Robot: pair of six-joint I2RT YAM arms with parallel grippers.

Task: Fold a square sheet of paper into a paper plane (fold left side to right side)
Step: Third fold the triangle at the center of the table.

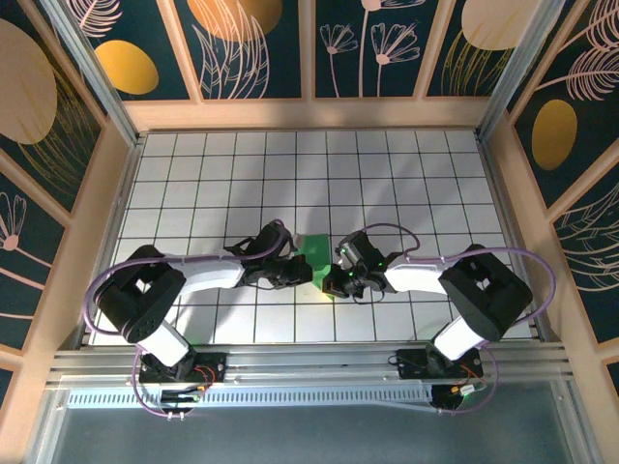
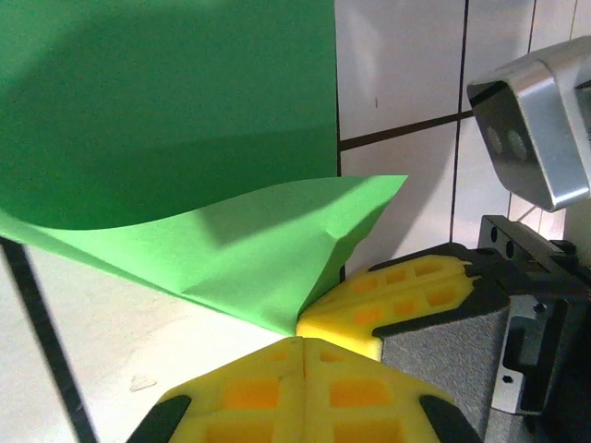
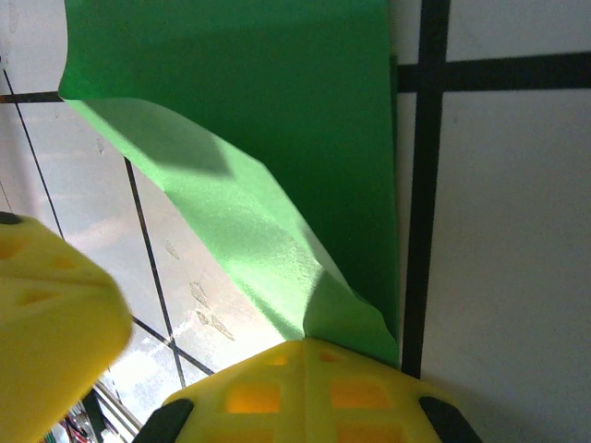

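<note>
Square sheet of paper (image 1: 314, 251) sits mid-table between the two arms: thin, matte, bright green. One layer lies flat on the white tiled table (image 1: 406, 174), its straight edge running along a black grid line (image 2: 397, 137). A lifted flap bends over it in a soft curve, with a slight crumple near the held corner. Left gripper (image 2: 300, 346) is shut but empty beside that flap, with nothing in the seam between its yellow waffle-textured pads (image 2: 249, 397). Right gripper (image 3: 305, 355) is clamped on the paper, which runs down into its yellow pads. The pinched tip is hidden between the right gripper's pads, the sheet's far part is cut off in the wrist views, and from above the grippers cover much of it.
</note>
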